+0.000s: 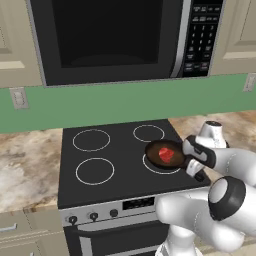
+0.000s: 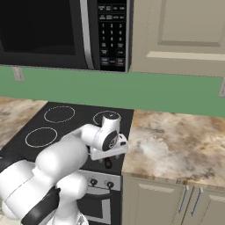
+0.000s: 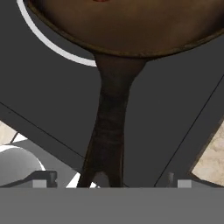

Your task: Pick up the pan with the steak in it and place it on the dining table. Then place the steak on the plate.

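Sitting on the front right burner ring of the black glass stovetop, the round dark brown-black frying pan holds the small red chunk of raw steak near its middle. Pan's long straight black handle runs toward the front right corner of the stove, in hand view straight down the centre to the bottom of the picture. White arm's gripper hangs just over the handle, beside the pan rim. Jaws stand wide apart, one tip either side of the handle, not closed on it; whether either touches it, cannot tell. Black microwave hangs above the stove, green backsplash behind. Beige-brown marbled stone surface flanks the stove on both sides.
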### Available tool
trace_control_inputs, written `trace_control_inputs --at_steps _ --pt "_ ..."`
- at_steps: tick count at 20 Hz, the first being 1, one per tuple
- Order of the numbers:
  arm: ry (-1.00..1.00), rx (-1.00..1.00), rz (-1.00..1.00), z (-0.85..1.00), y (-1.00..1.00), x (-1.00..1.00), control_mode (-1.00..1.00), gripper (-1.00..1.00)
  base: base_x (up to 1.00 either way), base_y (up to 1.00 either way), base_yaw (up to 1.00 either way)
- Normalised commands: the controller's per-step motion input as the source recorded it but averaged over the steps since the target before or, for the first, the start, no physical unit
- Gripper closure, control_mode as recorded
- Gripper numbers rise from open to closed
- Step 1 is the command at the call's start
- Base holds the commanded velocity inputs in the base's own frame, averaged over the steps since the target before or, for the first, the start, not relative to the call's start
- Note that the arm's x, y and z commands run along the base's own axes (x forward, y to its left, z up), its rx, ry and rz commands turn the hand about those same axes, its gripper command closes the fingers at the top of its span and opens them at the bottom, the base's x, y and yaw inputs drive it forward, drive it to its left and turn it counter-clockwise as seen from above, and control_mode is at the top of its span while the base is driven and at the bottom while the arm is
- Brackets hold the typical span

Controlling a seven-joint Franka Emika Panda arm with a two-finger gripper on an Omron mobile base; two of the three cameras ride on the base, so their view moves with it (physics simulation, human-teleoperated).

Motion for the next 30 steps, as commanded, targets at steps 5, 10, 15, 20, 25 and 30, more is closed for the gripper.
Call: trace_control_inputs --at_steps 5,10,15,20,25,30 --pt "-0.07 0.0 0.0 -0.23 0.0 0.19 -1.0 -1.0 0.0 0.0 0.0" --pt "-0.03 0.0 0.0 -0.2 0.0 0.1 -1.0 -1.0 0.0 0.0 0.0" --pt "-0.01 0.0 0.0 -0.08 0.0 0.03 -1.0 1.0 0.0 0.0 0.0" --pt "-0.01 0.0 -0.02 0.07 0.0 0.0 -1.0 1.0 0.0 0.0 0.0" --pt "-0.05 0.01 -0.07 0.51 0.01 0.0 -1.0 1.0 0.0 0.0 0.0" --pt "-0.11 0.02 -0.03 0.77 0.05 -0.19 -1.0 1.0 0.0 0.0 0.0"
